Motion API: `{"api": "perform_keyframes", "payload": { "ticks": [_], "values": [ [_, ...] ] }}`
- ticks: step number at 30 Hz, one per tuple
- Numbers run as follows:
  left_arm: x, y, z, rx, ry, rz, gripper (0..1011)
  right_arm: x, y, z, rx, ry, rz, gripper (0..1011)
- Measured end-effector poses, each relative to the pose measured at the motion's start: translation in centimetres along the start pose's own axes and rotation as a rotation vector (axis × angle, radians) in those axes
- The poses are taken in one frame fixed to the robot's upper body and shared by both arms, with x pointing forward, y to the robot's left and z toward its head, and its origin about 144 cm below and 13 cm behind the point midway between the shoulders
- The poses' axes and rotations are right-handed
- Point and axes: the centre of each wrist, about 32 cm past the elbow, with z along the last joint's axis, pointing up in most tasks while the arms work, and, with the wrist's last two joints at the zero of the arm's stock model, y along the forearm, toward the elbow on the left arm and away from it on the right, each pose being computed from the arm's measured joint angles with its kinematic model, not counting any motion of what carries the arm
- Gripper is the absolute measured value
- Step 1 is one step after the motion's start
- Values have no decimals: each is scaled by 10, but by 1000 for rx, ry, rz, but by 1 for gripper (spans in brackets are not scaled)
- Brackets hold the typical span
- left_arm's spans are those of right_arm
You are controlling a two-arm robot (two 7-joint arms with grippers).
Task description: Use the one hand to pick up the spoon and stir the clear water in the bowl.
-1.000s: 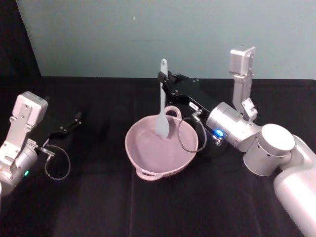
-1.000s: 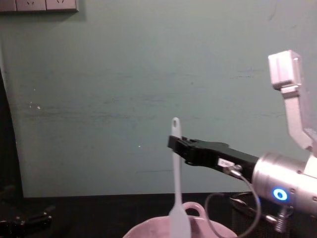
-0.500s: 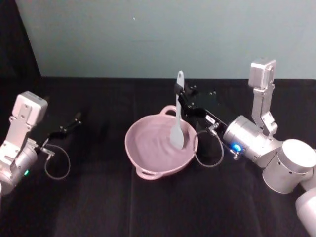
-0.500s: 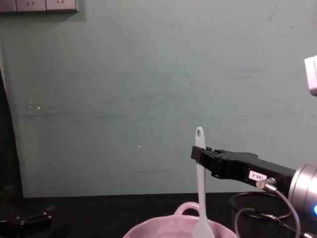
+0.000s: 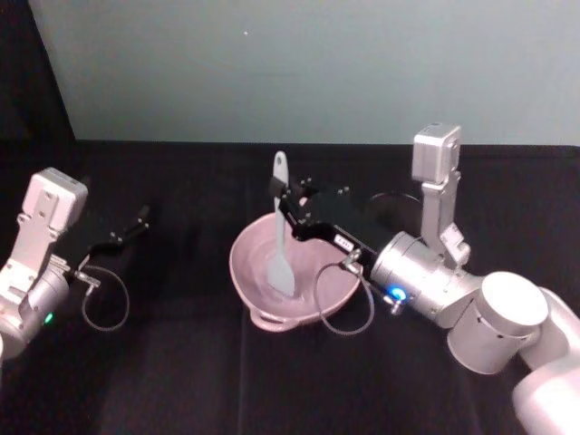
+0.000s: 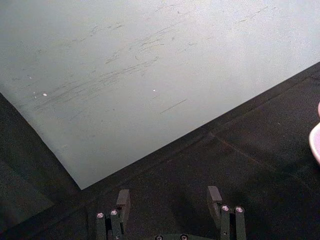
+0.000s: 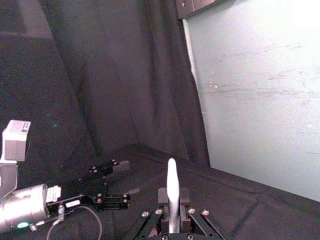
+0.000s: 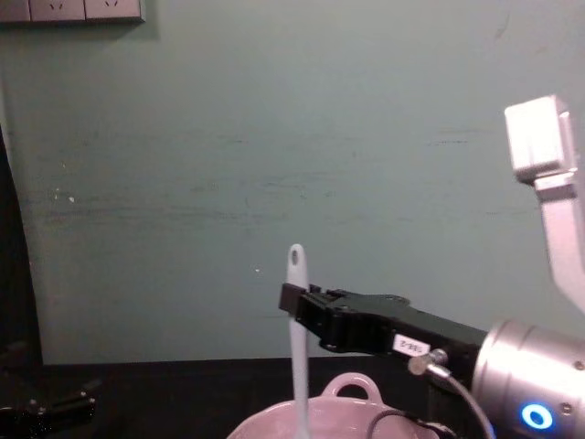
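Black tabletop: spoon [image 5: 280, 267] clamped upright by right gripper [image 5: 284, 201], blade in bowl [image 5: 246, 272].
Bowl could be shoved by too wide a sweep; left gripper [image 5: 136, 222] is parked at frame left, fingers [image 6: 122, 200] apart.

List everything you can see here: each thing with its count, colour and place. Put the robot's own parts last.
bowl: one, pale pink, centre of the table, with a loop handle on its near rim and another on its far rim
spoon: one, white, upright, blade down inside the bowl, holed handle end on top
tablecloth: one, black, covering the table
wall: one, pale teal, behind the table
wall sockets: several, white, in a row at the wall's upper left in the chest view
left gripper: one, black, open, parked low over the cloth at the left, apart from the bowl
right gripper: one, black, reaching in from the right over the bowl, shut on the spoon's handle
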Motion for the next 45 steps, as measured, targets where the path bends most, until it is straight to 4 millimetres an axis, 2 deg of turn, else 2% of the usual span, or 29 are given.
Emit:
{"api": "perform_keyframes", "payload": {
  "ticks": [8, 17, 24, 31, 38, 45],
  "values": [
    [0, 0, 0, 0, 0, 0, 1011, 4, 23, -4, 10, 10, 23, 124],
    [0, 0, 0, 0, 0, 0, 1011, 22, 40, -3, 12, 0, 0, 124],
    [0, 0, 0, 0, 0, 0, 1011, 39, 31, 2, 10, -15, -49, 124],
    [0, 0, 0, 0, 0, 0, 1011, 48, 10, 6, 15, -28, -105, 124],
    [0, 0, 0, 0, 0, 0, 1011, 42, -3, 8, 20, -27, -110, 124],
    [0, 0, 0, 0, 0, 0, 1011, 29, 3, 4, 20, -17, -72, 124]
  ]
}}
